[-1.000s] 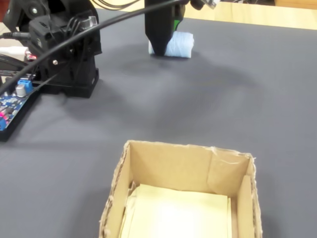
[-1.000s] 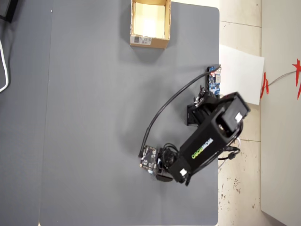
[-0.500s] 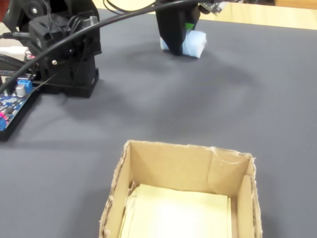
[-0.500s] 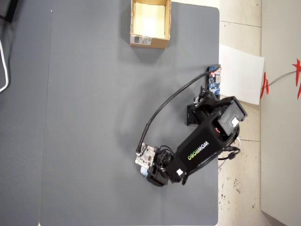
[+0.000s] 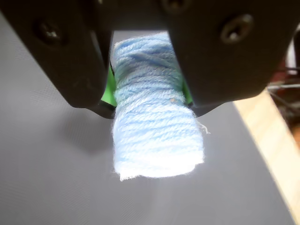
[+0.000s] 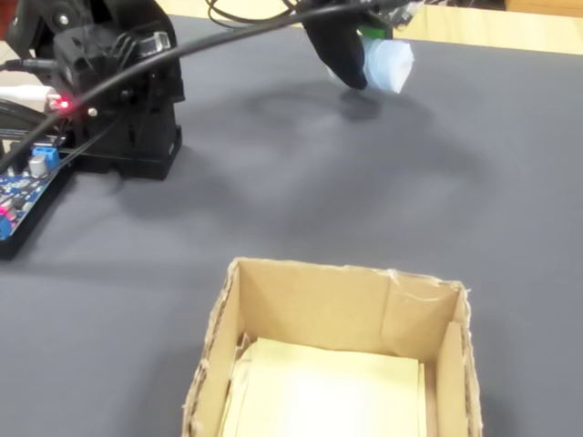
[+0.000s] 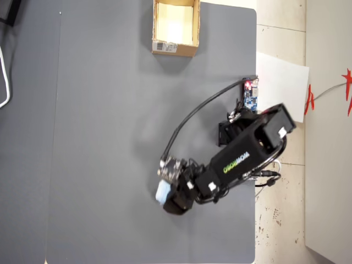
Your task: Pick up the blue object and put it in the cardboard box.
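Note:
The blue object is a pale light-blue block of wound yarn, clamped between the black jaws of my gripper, which is shut on it; green pads press its sides. In the fixed view the blue object hangs above the grey mat at the top, its shadow below it. In the overhead view the blue object sticks out at the arm's tip at lower centre. The cardboard box stands open in the fixed view's foreground. In the overhead view the cardboard box sits at the top edge, a white label on its side.
The arm's black base and a dark-blue circuit board with red lights stand at the fixed view's left. A black cable arcs over the mat. The grey mat ends at a pale wooden edge.

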Action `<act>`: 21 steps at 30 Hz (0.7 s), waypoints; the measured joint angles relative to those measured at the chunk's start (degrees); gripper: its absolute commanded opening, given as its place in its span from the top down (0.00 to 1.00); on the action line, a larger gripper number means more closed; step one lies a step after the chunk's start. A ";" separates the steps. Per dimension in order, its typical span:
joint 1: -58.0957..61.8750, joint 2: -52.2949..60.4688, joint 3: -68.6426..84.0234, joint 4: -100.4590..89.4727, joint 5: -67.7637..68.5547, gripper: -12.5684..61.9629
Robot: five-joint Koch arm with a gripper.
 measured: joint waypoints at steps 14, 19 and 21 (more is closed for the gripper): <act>17.31 19.51 8.09 -3.43 -3.52 0.77; 29.88 22.76 9.93 -9.05 -3.69 0.77; 32.61 22.76 10.72 -11.60 -3.87 0.77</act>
